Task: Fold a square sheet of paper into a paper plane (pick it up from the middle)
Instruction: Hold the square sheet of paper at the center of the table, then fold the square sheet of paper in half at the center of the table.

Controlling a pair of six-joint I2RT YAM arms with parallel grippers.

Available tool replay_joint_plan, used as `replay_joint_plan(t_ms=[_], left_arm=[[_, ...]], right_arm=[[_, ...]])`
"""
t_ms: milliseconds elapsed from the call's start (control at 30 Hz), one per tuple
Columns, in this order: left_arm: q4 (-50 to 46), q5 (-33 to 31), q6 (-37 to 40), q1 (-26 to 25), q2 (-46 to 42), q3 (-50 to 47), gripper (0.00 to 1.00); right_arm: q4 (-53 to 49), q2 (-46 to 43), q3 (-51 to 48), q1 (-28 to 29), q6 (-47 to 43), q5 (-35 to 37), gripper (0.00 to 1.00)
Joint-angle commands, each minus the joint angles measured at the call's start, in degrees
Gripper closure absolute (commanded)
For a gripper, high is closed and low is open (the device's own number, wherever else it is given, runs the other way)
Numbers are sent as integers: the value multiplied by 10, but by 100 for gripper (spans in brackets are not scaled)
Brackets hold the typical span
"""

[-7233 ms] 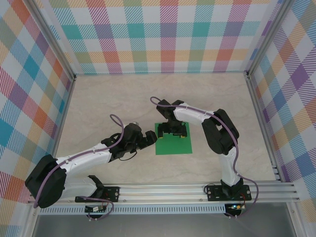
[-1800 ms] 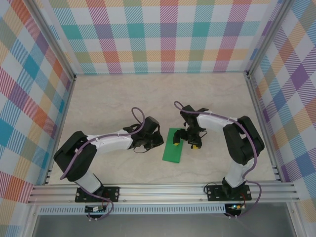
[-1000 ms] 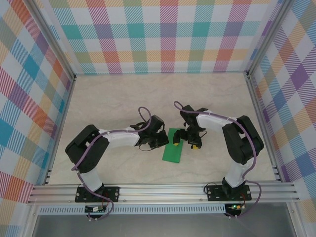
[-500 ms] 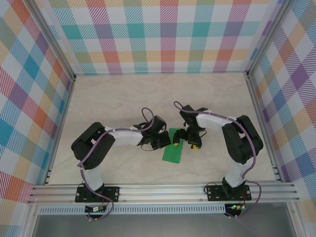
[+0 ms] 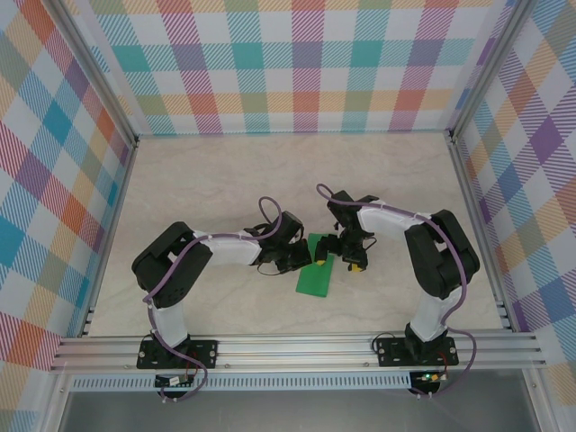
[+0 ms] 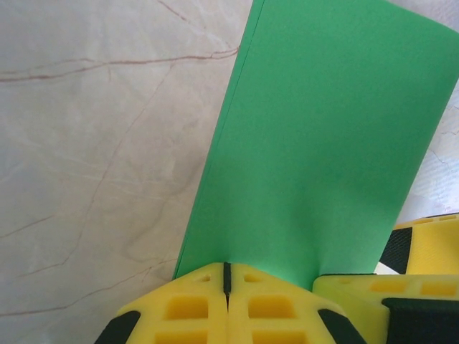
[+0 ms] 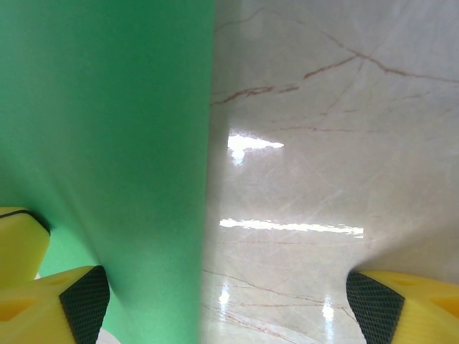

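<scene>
1. Top external view: over the last second my left claw [image 5: 301,260] slid toward 3 o'clock, up to the paper [image 5: 315,277], and its fingers came together.
2. Left wrist view: that claw [image 6: 226,276] sat fully shut at the paper's [image 6: 323,143] near edge. The sheet ran out from behind the tips, but I could not tell whether any of it was nipped between them.
3. My right claw [image 5: 337,261] had barely moved in the last second. It stayed wide apart at the paper's 1 o'clock end, holding nothing that I could make out.
4. The paper was a narrow folded strip near the middle of the table [image 5: 180,180], lying from 1 to 7 o'clock.
5. I judged the half-fold was made and my shut left claw was placed to press or pin its edge. The nose folds were not yet begun.
</scene>
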Motion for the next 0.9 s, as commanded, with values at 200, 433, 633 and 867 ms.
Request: replay_joint_plan(t_ms=[200, 433, 633, 867], left_arm=[[-47, -24, -3, -7, -3, -22, 100], [-45, -22, -3, -7, 0, -24, 100], [-44, -21, -1, -8, 0, -25, 100], [-44, -20, -2, -8, 3, -24, 100]], right_arm=[[82, -148, -48, -34, 26, -17, 11], [183, -188, -120, -42, 66, -152, 65], [273, -185, -174, -42, 97, -221, 80], [312, -160, -194, -43, 104, -241, 80]])
